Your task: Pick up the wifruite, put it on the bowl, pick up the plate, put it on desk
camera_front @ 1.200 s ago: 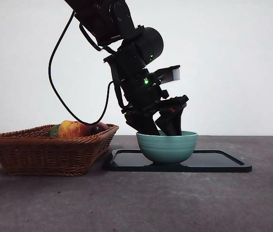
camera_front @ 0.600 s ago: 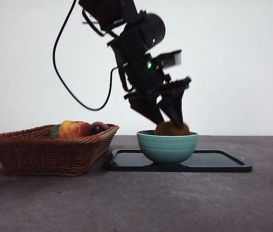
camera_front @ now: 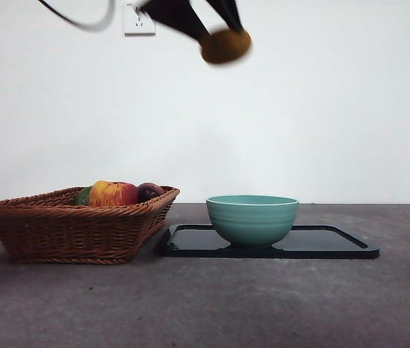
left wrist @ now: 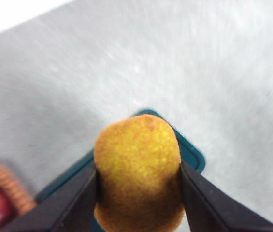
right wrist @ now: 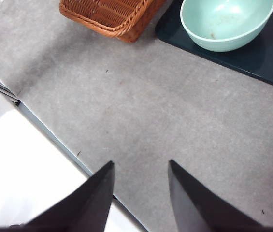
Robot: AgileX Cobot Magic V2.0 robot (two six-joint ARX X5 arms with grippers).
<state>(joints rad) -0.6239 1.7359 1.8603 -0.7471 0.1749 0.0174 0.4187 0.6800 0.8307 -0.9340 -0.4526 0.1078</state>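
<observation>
A robot test bench in a lab-style room: a bare white wall (camera_front: 335,109) with a single power socket (camera_front: 138,20) backs a mottled grey surface (camera_front: 212,304), where a wicker basket (camera_front: 67,228) of fruit and a teal bowl (camera_front: 252,217) on a dark tray (camera_front: 335,243) stand as staged props.

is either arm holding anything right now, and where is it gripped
The left end effector holds the wifruite, its jaws pressed on the fruit's two opposite sides, high above the bowl. The right end effector is open and holds nothing.
</observation>
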